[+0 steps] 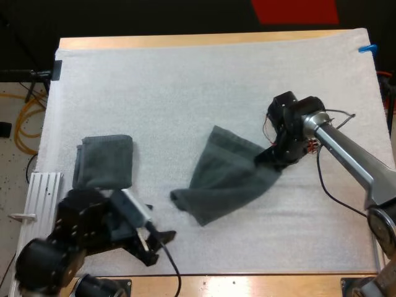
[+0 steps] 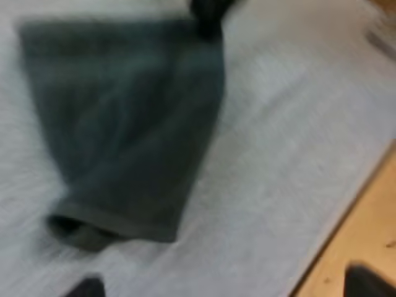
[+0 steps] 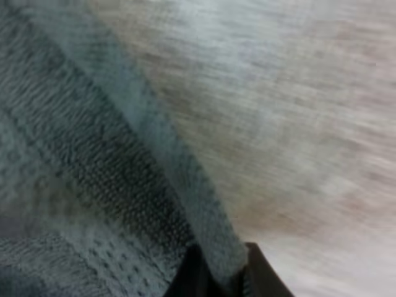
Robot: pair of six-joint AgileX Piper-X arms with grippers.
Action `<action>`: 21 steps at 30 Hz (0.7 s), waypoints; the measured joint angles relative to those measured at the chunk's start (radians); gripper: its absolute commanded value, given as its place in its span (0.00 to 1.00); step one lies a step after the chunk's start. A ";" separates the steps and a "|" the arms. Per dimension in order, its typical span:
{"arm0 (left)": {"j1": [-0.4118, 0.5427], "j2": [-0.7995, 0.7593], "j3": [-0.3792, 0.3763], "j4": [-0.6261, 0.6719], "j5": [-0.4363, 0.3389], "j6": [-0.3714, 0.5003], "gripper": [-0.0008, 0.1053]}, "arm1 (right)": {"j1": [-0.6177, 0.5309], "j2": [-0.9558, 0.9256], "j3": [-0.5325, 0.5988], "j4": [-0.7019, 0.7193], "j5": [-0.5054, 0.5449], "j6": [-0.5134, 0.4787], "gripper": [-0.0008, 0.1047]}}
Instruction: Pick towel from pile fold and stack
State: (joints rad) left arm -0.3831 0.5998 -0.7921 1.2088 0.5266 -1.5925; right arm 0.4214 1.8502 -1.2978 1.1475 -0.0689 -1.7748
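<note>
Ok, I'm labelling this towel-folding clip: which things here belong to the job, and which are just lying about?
Job: loose towel, its corner pinched by the right gripper; folded towel; left gripper, open.
Lying about: ribbed metal rail beside the mat; yellow cable beyond it.

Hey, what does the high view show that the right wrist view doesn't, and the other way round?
High view's own: the folded dark grey-green towel lying at the left of the white mat, and the left end effector near the mat's front edge, clear of both towels. Right wrist view's own: black fingers pressing the towel's hem from both sides, its weave up close. Shared: the loose dark grey-green towel, the right end effector shut on its edge, and mat beside it.
</note>
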 measured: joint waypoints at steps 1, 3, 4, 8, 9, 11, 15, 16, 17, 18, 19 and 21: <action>-0.036 0.022 0.000 -0.003 -0.003 0.000 0.69 | 0.000 -0.003 0.000 0.006 0.032 0.000 0.01; -0.100 0.088 0.000 -0.015 -0.023 0.000 0.69 | 0.000 -0.002 0.004 0.006 0.106 0.000 0.01; -0.136 0.125 0.000 -0.022 -0.033 0.000 0.69 | 0.000 -0.002 0.011 0.004 0.131 0.002 0.01; -0.268 0.275 0.000 -0.105 -0.089 0.000 0.69 | 0.000 -0.002 0.049 -0.018 0.191 0.033 0.01; -0.300 0.314 0.000 -0.133 -0.117 0.000 0.69 | 0.000 -0.002 0.061 -0.025 0.198 0.044 0.01; -0.353 0.387 0.000 -0.191 -0.182 0.000 0.69 | 0.000 -0.002 0.085 -0.042 0.209 0.061 0.01; -0.415 0.524 0.000 -0.311 -0.254 0.000 0.69 | 0.000 -0.002 0.128 -0.061 0.213 0.069 0.01; -0.423 0.557 0.000 -0.338 -0.269 0.000 0.69 | 0.000 -0.002 0.133 -0.067 0.213 0.069 0.01; -0.428 0.588 0.000 -0.360 -0.281 0.000 0.69 | 0.000 -0.005 0.135 -0.069 0.215 0.069 0.01; -0.430 0.618 0.000 -0.378 -0.300 0.000 0.69 | 0.000 -0.006 0.135 -0.069 0.215 0.069 0.01; -0.430 0.642 0.000 -0.392 -0.324 0.000 0.69 | 0.000 -0.005 0.135 -0.069 0.215 0.069 0.01; -0.430 0.698 0.000 -0.408 -0.361 0.000 0.69 | 0.000 -0.006 0.135 -0.072 0.215 0.069 0.01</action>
State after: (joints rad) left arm -0.8130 1.2975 -0.7921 0.8003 0.1655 -1.5925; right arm 0.4214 1.8447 -1.1629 1.0753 0.1458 -1.7059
